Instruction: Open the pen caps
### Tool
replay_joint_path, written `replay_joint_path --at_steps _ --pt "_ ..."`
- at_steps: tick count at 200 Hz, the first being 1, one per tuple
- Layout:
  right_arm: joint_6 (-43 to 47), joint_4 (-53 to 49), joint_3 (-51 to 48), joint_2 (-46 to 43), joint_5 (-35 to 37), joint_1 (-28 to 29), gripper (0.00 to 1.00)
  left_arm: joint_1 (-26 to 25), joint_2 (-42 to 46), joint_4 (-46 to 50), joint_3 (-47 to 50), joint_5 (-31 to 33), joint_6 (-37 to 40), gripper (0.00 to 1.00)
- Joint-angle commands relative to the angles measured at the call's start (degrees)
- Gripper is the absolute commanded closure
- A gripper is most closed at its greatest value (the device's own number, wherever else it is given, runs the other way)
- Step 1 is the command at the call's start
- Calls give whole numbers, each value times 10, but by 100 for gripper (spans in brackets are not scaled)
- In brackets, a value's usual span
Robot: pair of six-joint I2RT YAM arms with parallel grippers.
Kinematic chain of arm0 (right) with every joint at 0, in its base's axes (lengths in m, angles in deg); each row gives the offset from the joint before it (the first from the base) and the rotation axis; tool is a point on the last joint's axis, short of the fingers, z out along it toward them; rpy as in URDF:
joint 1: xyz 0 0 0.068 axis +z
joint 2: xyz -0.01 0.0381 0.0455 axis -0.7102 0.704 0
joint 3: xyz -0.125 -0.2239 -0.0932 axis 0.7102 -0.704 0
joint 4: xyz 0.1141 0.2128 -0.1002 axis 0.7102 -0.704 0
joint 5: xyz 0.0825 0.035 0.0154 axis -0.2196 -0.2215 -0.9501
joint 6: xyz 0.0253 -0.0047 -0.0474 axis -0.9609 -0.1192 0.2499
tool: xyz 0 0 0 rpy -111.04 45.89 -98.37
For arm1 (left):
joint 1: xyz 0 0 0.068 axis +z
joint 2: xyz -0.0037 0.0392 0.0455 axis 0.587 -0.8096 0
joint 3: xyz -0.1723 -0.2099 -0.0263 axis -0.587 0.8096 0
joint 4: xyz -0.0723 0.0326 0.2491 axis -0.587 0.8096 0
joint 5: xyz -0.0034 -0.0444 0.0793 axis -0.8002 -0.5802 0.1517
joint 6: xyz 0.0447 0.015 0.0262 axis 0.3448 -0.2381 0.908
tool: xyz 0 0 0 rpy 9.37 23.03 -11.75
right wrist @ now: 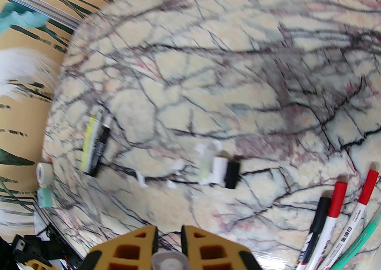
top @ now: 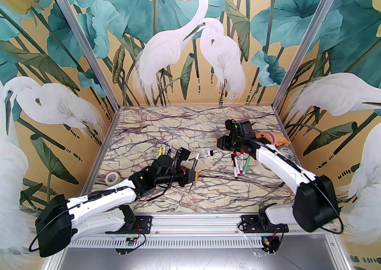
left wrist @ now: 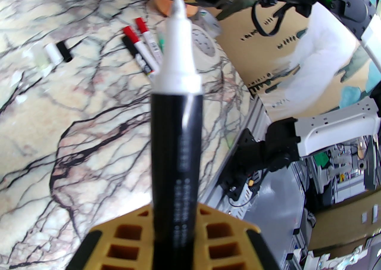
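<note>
Two red caps (right wrist: 339,199), one loose black cap (right wrist: 232,175), one white cap (right wrist: 219,170)

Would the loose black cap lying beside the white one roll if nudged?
Probably rolls: the black cap is a short cylinder lying on its side on the smooth table. Pushed toward the white cap beside it, it would likely bump that. It is small, so presumably light and easy to flick away.

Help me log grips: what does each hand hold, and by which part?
Left hand: black marker, by its barrel. Right hand: pale cap, by its sides.
</note>
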Motion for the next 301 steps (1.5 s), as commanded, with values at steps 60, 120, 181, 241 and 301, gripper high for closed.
replay_joint_path --at_steps 60,120,181,241,301 --pt "60 -59 94 183 36 -5 85 4 31 -22 36 7 -23 93" --pt "37 -22 95 241 34 -6 84 4 31 -28 39 13 -21 93" --pt "43 -30 113 270 35 -6 82 4 19 -33 41 9 -24 93" --pt "46 -35 118 285 32 -7 76 5 13 -33 39 4 -24 93" --pt "45 -33 118 287 29 -7 70 5 5 -33 37 -1 -23 93"
